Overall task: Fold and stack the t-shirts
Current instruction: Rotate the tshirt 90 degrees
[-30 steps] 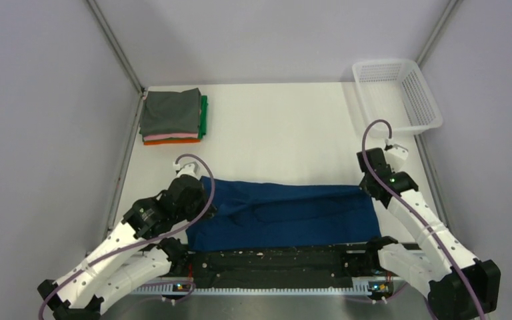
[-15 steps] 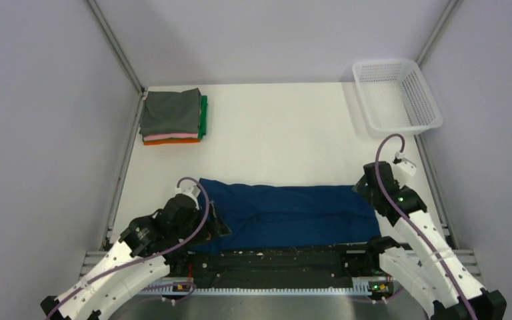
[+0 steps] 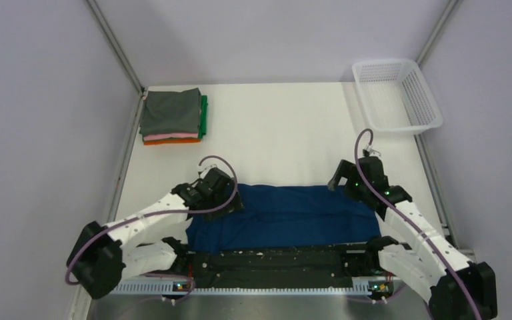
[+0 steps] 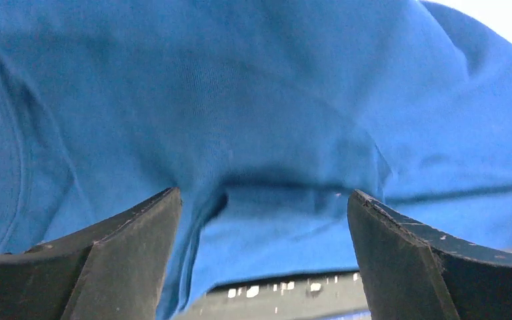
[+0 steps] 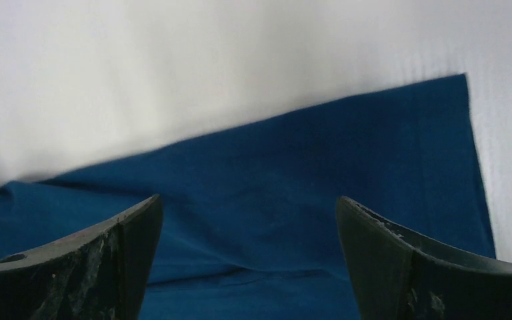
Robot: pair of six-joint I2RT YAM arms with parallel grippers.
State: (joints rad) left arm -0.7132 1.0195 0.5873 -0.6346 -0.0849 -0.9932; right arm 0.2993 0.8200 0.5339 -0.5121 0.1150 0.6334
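The left gripper (image 4: 260, 200) had its fingers spread wide with only cloth showing between them, so it gripped nothing. The right gripper (image 5: 248, 200) was likewise fully parted and empty. Both hung low over the navy t-shirt (image 3: 287, 215), which lay as a long band across the near part of the table (image 3: 273, 127). The left gripper was over its left end, the right near its far right corner. This stationing at opposite ends was judged to suit a further fold.

The stack of folded shirts (image 3: 171, 115), grey uppermost, sat in the far left corner, well apart, probably to keep the working area free. The basket (image 3: 421, 100) stood at far right.

The wrist views best showed the creases and the straight right hem. Only the top view showed the stack, the basket and the whole band. No print was visible in any view.
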